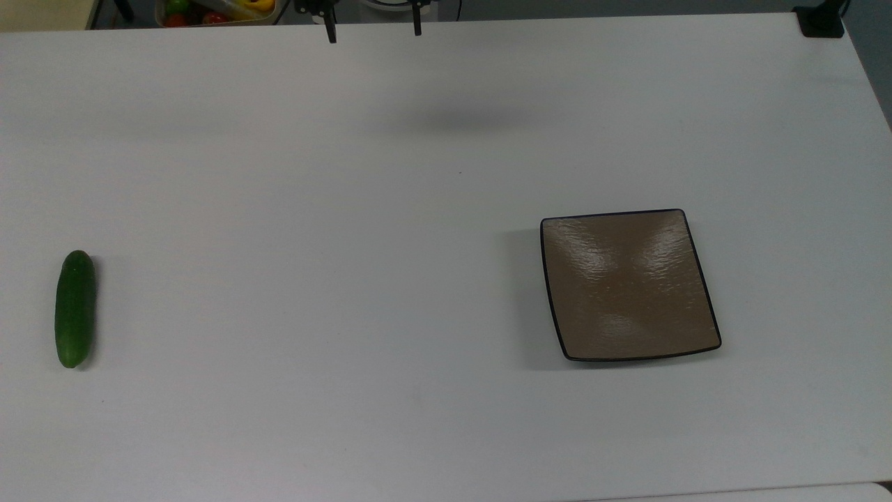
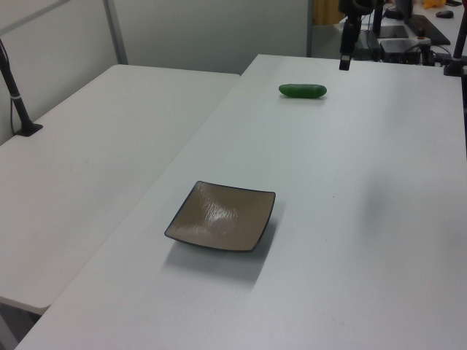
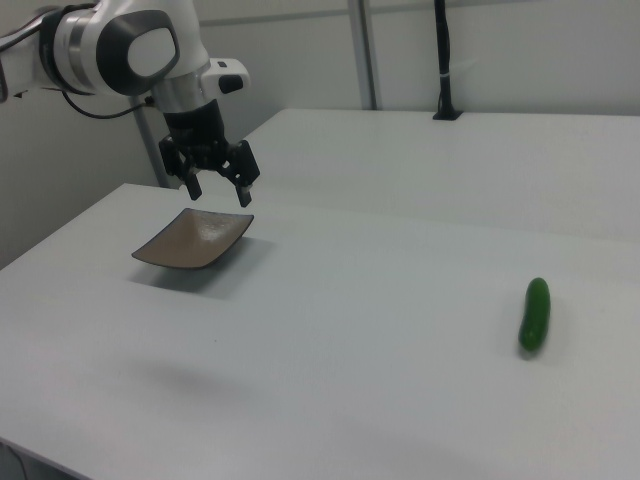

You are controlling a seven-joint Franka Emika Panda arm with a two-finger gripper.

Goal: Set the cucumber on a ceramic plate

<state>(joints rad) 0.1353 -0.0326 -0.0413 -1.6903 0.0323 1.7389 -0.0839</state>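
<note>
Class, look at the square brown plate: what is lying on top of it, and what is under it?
Nothing lies on the ceramic plate; its rippled brown surface is bare. It rests on the white table, and the patch of table under it is covered. The cucumber lies apart.

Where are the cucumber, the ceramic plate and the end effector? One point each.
cucumber [image 1: 75,309], top view, middle of its green body.
ceramic plate [image 1: 629,284], top view, bare brown centre.
end effector [image 3: 217,188], right view, midway between its open fingertips.

The white counter [image 1: 418,279] carries the cucumber [image 1: 75,309] and the ceramic plate [image 1: 629,284] (bare, brown), lying well apart.
</note>
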